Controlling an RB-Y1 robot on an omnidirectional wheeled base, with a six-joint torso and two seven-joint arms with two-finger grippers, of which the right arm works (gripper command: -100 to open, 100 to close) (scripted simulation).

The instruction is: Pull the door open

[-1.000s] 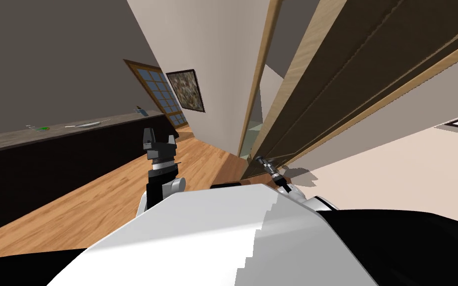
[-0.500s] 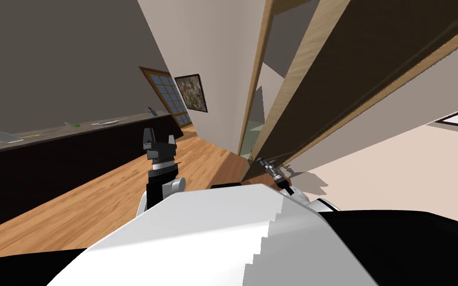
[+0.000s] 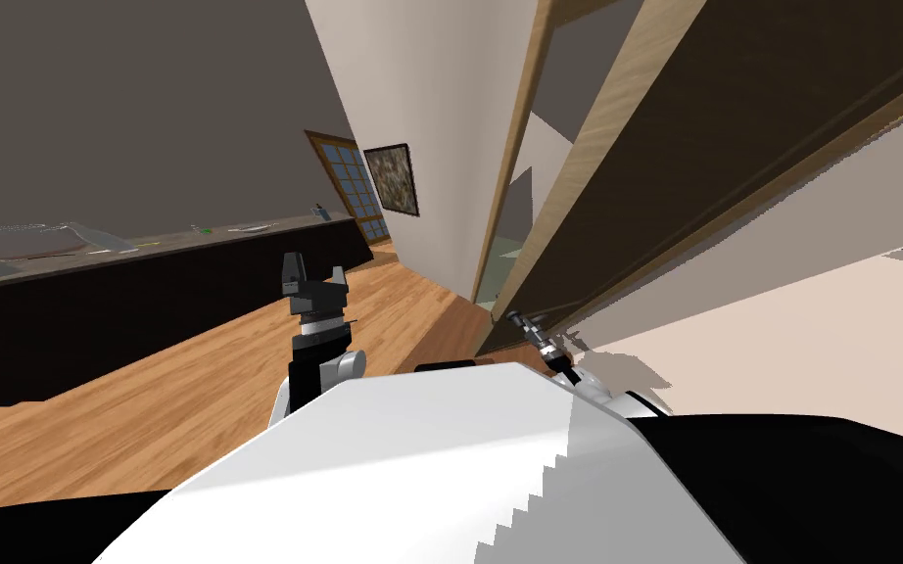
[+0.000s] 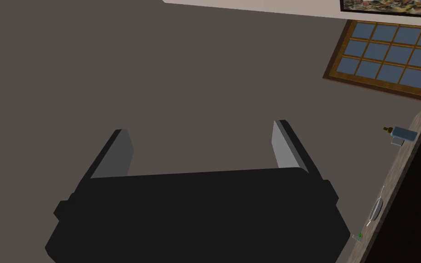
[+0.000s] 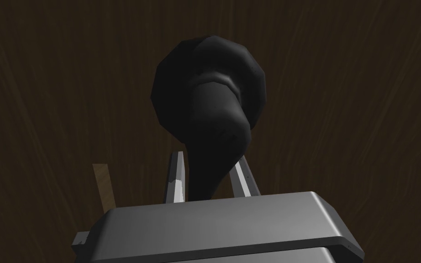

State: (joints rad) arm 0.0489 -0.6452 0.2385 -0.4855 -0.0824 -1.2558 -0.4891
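Right wrist view. Item 1: right gripper, fingers clamped on the shank of a dark door handle, one finger on each side. Item 2: the door, a dark wood face behind the handle.

Head view. The door stands ajar, to the robot's right front. Its pale edge is apart from the door frame, with a gap between them. The right gripper is at the door's face, low down. The left gripper is raised over the wood floor, well apart from the door.

Left wrist view. Left gripper, fingers spread wide, holding nothing.

Step in hand, as judged: the pull itself, with the handle gripped and the door part open. The next move calls for drawing the handle back along the door's arc, with the clamp kept firm and room made for the door to swing past the body.

Count: door, one; door handle, one; grippers, two; door frame, one. Also a dark counter, one; a paned window, one; a framed picture, one.
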